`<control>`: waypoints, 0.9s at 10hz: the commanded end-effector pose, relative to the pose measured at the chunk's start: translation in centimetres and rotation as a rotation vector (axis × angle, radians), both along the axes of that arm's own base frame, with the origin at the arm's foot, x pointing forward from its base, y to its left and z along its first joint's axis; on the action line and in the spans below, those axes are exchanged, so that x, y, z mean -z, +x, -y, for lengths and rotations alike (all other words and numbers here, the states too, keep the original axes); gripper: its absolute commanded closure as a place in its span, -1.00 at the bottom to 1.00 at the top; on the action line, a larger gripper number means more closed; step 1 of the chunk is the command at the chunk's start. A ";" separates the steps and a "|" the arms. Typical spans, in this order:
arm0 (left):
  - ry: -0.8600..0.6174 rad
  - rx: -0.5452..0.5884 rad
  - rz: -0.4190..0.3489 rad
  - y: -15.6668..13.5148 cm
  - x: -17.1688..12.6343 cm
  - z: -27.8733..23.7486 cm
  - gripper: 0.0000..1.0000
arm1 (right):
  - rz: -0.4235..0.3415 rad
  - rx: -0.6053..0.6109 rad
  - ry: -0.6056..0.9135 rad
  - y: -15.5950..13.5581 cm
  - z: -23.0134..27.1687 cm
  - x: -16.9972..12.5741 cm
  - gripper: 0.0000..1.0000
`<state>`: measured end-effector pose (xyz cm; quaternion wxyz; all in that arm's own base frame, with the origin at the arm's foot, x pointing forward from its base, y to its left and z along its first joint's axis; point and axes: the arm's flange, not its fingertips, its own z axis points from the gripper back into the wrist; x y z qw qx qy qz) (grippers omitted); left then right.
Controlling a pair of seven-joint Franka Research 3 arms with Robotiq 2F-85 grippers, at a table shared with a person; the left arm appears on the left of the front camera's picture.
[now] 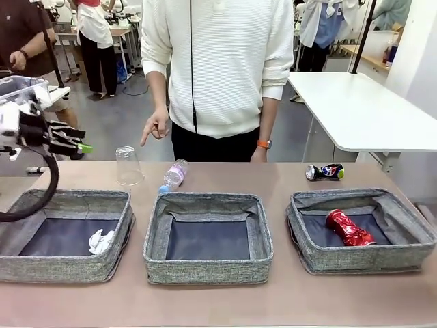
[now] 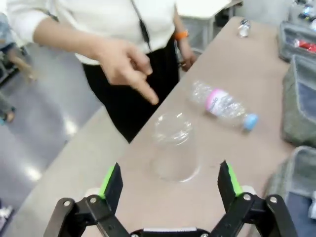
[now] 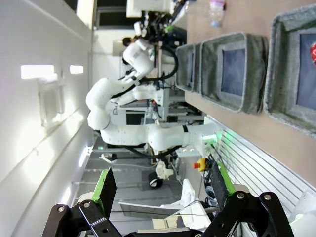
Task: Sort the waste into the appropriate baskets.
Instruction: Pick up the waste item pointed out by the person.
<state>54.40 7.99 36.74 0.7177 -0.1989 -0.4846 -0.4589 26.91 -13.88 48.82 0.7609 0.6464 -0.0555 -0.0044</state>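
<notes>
left gripper (image 1: 75,140): jaws spread wide with nothing in them, hanging off the left end of the table (image 1: 273,301). in its wrist view (image 2: 169,173) the clear cup sits lined up between the pads, not touched.
right gripper (image 3: 160,182): also wide apart and empty, held well away from the work.
clear cup (image 1: 128,166) (image 2: 174,148): standing on the table behind the left basket (image 1: 68,198), close to the far edge.
bottle (image 1: 174,175) (image 2: 222,104): on its side just right of the cup.
sorted so far: paper ball (image 1: 101,241) in the left basket, red can (image 1: 348,228) in the right basket (image 1: 362,195). the middle basket (image 1: 208,199) is bare.
not yet binned: dark-blue can (image 1: 324,171), lying behind the right basket.
person's hand (image 1: 157,128) (image 2: 121,59): pointing down, finger close above the cup and right in the line of approach.
risk, hand: moving in while that finger is there could bump or pinch it.
risk, cup: it looks thin and slippery. a hard squeeze may buckle it so it pops free, and a clipped wall could tip it off the far edge.
risk, bottle: a knocked cup could set it rolling.
risk, wrong bin: i'd guess the cup belongs in the middle basket. the left one lies nearest, so an early drop lands it with the paper.
</notes>
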 end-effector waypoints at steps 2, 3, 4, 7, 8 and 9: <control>-0.035 0.012 -0.056 -1.1 -2.3 0.2 -1.00 | 0.015 0.009 0.008 0.0 -0.2 -0.1 -1.00; -0.035 0.012 -0.056 -1.1 -2.3 0.2 -1.00 | 0.015 0.009 0.008 0.0 -0.2 -0.1 -1.00; -0.007 0.002 -0.014 0.1 -0.1 0.1 -1.00 | 0.015 0.009 0.008 0.0 -0.2 -0.1 -1.00; 0.030 -0.036 -0.175 4.8 3.9 2.3 -1.00 | 0.015 0.009 0.008 0.0 -0.2 -0.1 -1.00; 0.021 -0.009 -0.193 5.8 4.4 2.7 -1.00 | 0.015 0.009 0.008 0.0 -0.2 -0.1 -1.00; 0.036 -0.040 -0.193 7.1 5.2 3.0 -1.00 | 0.015 0.009 0.008 0.0 -0.2 -0.1 -1.00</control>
